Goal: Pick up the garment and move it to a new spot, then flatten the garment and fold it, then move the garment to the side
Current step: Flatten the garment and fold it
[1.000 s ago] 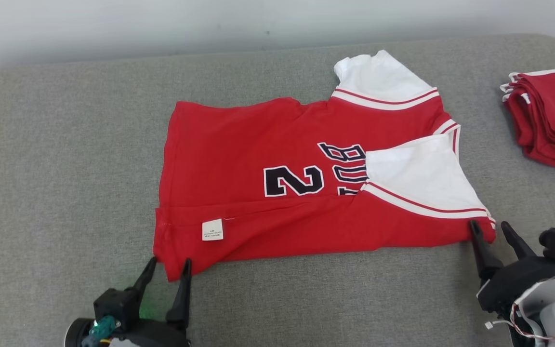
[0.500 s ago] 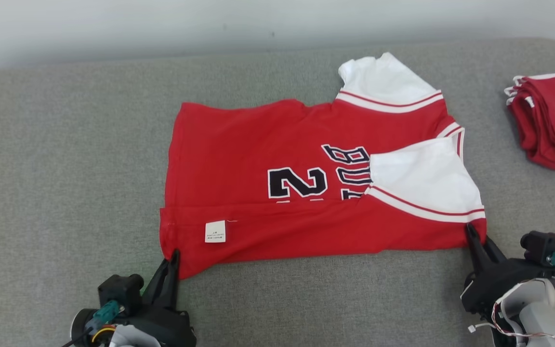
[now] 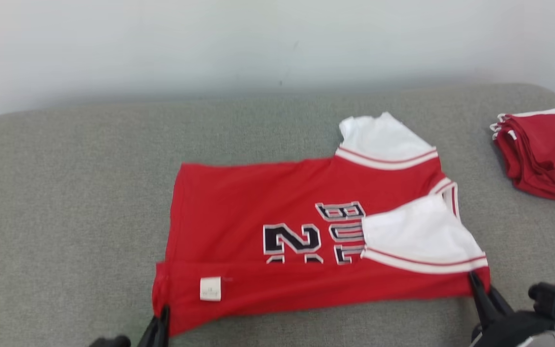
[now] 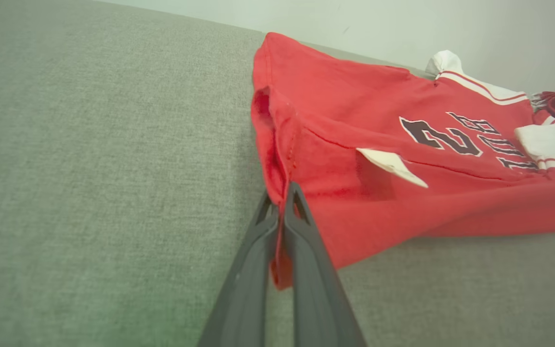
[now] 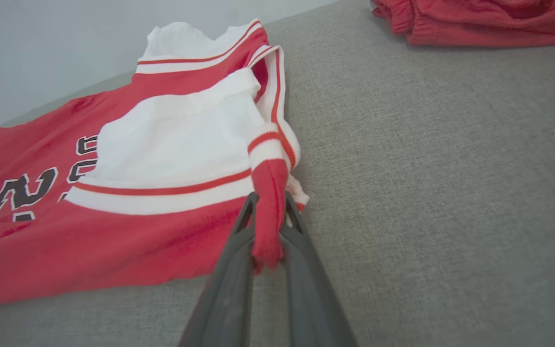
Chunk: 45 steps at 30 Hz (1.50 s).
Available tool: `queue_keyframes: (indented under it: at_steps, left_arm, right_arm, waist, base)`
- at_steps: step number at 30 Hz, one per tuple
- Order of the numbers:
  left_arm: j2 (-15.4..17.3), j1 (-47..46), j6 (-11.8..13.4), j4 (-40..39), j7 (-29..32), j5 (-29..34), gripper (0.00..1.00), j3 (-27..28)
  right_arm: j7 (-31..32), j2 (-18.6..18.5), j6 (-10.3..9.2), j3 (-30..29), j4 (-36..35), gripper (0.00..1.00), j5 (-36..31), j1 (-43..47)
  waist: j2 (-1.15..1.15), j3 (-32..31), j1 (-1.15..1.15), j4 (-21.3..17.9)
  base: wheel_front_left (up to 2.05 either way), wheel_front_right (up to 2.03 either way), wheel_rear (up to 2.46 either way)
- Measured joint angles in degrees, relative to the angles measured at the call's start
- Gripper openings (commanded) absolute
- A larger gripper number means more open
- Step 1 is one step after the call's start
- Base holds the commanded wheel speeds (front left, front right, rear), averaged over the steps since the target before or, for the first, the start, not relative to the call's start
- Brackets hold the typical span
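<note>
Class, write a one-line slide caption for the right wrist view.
Fingers of the right gripper pinch a corner of the red jersey, beside its white sleeve, over grey upholstery.

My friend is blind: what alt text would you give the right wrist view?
The right tool is shut on a corner of a red jersey lying on a grey cushion. A white sleeve is folded over its front, next to a black 2; more red clothes lie at the top right.
</note>
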Motion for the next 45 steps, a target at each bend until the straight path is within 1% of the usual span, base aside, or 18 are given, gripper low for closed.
queue_keyframes:
  at_steps: [6,7,9,10,11,12,16,20,26,30,32,38,45]
  left_arm:
    - [-0.36,5.60,0.92,-3.43,0.53,-0.35,0.00,-0.68]
    - [-0.57,6.49,1.22,-3.87,0.65,-0.54,0.00,-0.99]
    - [-0.70,7.04,1.29,-3.97,0.78,-0.56,0.00,-1.22]
    - [-0.80,7.10,1.31,-3.88,0.78,-0.68,0.20,-1.30]
    - [-0.87,7.08,1.35,-3.87,0.78,-0.76,0.85,-1.36]
    - [-0.93,7.04,1.46,-3.87,0.77,-0.77,1.00,-1.32]
    - [-0.63,6.66,2.08,-4.11,0.51,-0.76,1.00,-0.31]
    - [-0.09,5.77,2.78,-5.94,0.23,-0.34,1.00,1.25]
    - [0.23,4.68,4.32,-12.11,0.01,2.30,1.00,4.31]
    - [0.22,4.66,4.56,-15.30,0.01,3.91,1.00,5.89]
    - [0.10,4.59,4.53,-17.07,0.01,5.08,1.00,6.97]
    - [-0.08,4.31,3.99,-19.23,0.01,6.89,1.00,9.33]
    - [-0.51,4.89,2.65,-19.67,0.00,7.73,1.00,11.50]
  right_arm:
    - [4.04,0.04,0.00,-3.19,-6.76,0.00,-0.40,8.16]
    - [5.11,0.70,0.00,-4.97,-8.86,0.00,-0.68,10.47]
    - [6.31,1.74,0.00,-6.52,-10.46,0.00,-1.24,12.01]
    - [6.48,2.26,0.00,-7.28,-11.22,0.22,-1.69,12.72]
    - [6.72,2.72,0.00,-7.92,-11.87,0.86,-2.14,13.10]
    - [6.98,3.16,0.00,-8.64,-12.59,1.00,-2.47,13.37]
    - [6.77,4.42,0.00,-10.90,-15.86,1.00,-4.82,13.70]
    - [4.93,5.39,0.00,-12.18,-19.19,1.00,-7.20,12.58]
    - [1.10,7.09,0.00,-12.12,-22.68,1.00,-10.39,10.70]
    - [-1.01,8.01,0.00,-11.31,-23.71,1.00,-11.24,9.76]
    - [-2.23,8.78,0.00,-10.66,-23.94,1.00,-11.06,9.06]
    - [-4.68,8.98,0.00,-9.01,-23.82,1.00,-11.69,8.15]
    - [-6.13,9.44,0.00,-10.09,-24.08,1.00,-15.08,8.42]
  waist:
    - [0.00,-1.55,0.00,0.49]
    - [0.00,-1.68,0.00,0.76]
    - [0.00,-1.74,-0.01,0.84]
    - [0.00,-1.74,0.00,0.85]
    - [0.00,-1.75,0.00,0.85]
    - [0.00,-1.79,0.00,0.82]
    - [-0.01,-2.15,0.00,0.53]
    - [0.00,-2.72,0.00,-0.01]
    - [0.00,-3.81,0.00,-0.78]
    - [0.00,-4.24,0.00,-1.10]
    - [0.00,-4.40,0.00,-1.28]
    - [0.00,-4.28,0.00,-1.51]
    - [0.00,-4.22,0.01,-0.83]
  base:
    - [0.00,0.00,0.00]
    - [0.00,0.00,0.00]
    - [0.00,0.00,0.00]
    - [0.00,0.00,0.00]
    - [0.00,0.00,0.00]
    - [0.00,0.00,0.00]
    - [0.00,0.00,0.00]
    - [0.00,0.00,0.00]
    - [0.00,0.00,0.00]
    - [0.00,0.00,0.00]
    - [0.00,0.00,0.00]
    - [0.00,0.00,0.00]
    - [0.00,0.00,0.00]
